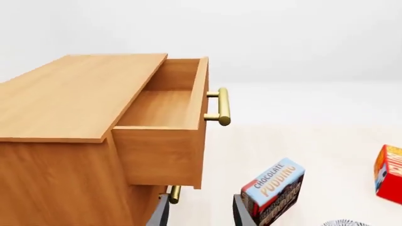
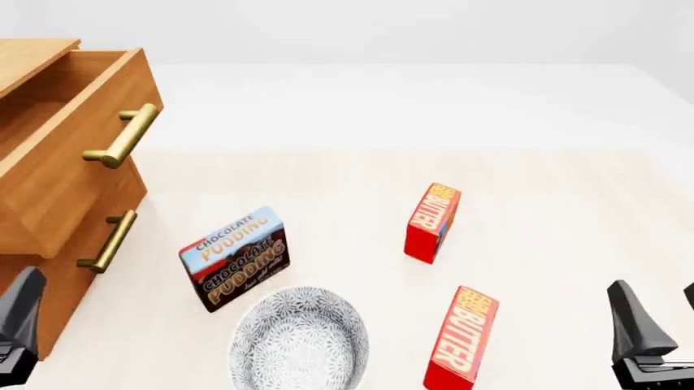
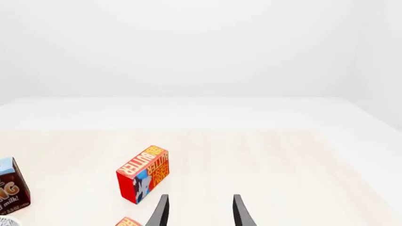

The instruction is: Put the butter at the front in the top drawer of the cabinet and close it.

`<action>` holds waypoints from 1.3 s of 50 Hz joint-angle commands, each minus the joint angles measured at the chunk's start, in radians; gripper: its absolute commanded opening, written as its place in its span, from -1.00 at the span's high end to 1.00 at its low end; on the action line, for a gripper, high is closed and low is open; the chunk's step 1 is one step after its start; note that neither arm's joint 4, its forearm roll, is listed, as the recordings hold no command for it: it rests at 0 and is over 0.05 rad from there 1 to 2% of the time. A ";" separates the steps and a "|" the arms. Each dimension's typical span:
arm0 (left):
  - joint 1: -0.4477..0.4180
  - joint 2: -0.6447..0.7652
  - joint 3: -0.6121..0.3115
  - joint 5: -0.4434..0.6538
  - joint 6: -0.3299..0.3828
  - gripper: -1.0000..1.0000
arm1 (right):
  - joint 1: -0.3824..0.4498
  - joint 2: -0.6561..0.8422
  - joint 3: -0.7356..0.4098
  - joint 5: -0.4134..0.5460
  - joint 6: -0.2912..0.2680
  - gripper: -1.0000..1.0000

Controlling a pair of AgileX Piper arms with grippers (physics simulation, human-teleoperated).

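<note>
The front butter is a red carton standing nearest to me, right of the bowl; only its top corner shows in the right wrist view. The cabinet stands at the far left. Its top drawer is pulled open and looks empty, brass handle facing out. My left gripper is open and empty, low by the cabinet's near corner. My right gripper is open and empty at the near right, right of the front butter.
A second red butter carton stands farther back. A chocolate pudding box stands between cabinet and cartons. A patterned grey bowl sits near the front. The lower drawer's handle is shut in.
</note>
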 commanded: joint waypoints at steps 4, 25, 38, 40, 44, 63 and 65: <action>0.018 0.039 -0.260 0.259 0.070 -1.00 | 0.000 0.000 0.000 -0.001 0.000 -1.00; -0.009 0.280 -0.566 0.417 0.018 -1.00 | 0.000 0.001 0.000 0.000 0.000 -1.00; -0.004 0.460 -0.794 0.543 -0.002 -1.00 | 0.000 0.001 0.000 0.000 0.000 -1.00; -0.004 0.460 -0.795 0.543 -0.002 -1.00 | 0.000 0.001 0.000 0.000 0.000 -1.00; 0.008 0.506 -0.839 0.571 0.002 -1.00 | 0.000 0.000 -0.004 0.003 -0.001 -1.00; 0.001 0.738 -1.029 0.679 0.014 -1.00 | 0.000 0.000 -0.002 0.001 -0.002 -1.00; 0.006 0.761 -1.043 0.689 0.016 -1.00 | 0.000 0.000 -0.002 0.002 -0.001 -1.00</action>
